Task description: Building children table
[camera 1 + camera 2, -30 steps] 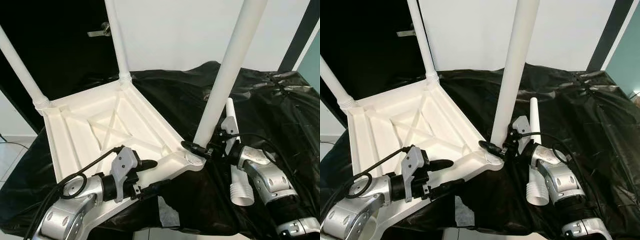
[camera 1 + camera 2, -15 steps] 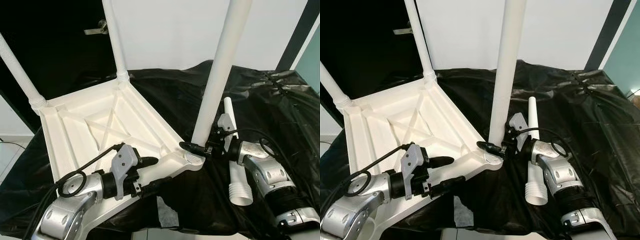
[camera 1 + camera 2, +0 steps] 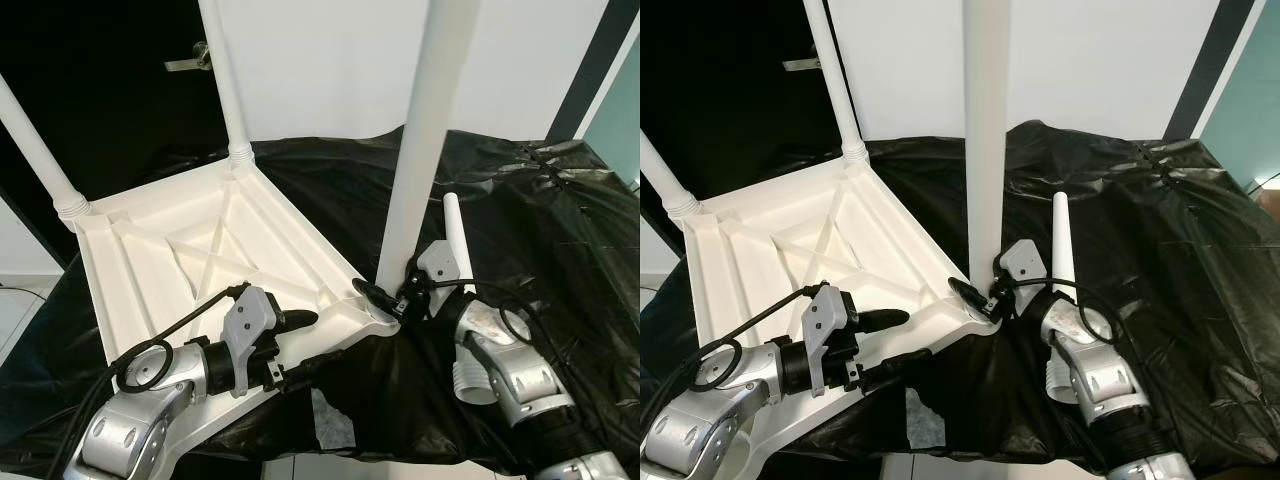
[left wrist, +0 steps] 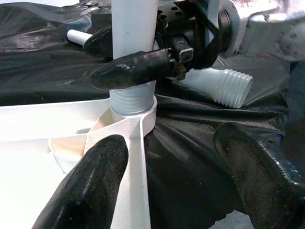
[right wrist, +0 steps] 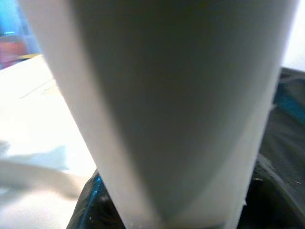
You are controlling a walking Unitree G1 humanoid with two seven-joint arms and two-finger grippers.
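White kids' tabletop (image 3: pixel 190 250) lies upside down on black plastic sheet (image 3: pixel 560 230), ribbed underside up, tilted w/ its near edge hanging past the sheet's front edge. Two legs already stand in the far corners: back leg (image 3: pixel 222 70) and far-left leg (image 3: pixel 35 135), running out the top and left side of frame respectively. Third leg (image 3: pixel 420 130) stands upright in the near-right corner socket (image 3: pixel 378 312), its threaded collar seated at the socket rim (clearest in left wrist view). Right gripper (image 3: pixel 392 298) is clamped narrow around that leg's base just above the socket, one black finger (image 4: pixel 136 69) across the leg's front, the other behind it. Left gripper (image 3: pixel 295 345) sits at the tabletop's near edge, jaws wide: upper finger over the rim, lower finger below it, edge between them, no firm squeeze visible. Fourth leg (image 3: pixel 462 300) lies loose on the sheet just beside the right arm, ribbed open end (image 4: pixel 224 86) toward the robot, thin tip pointing away. Open sheet to the right and behind the table; white wall (image 3: pixel 330 70) and dark door (image 3: pixel 110 90) close behind.
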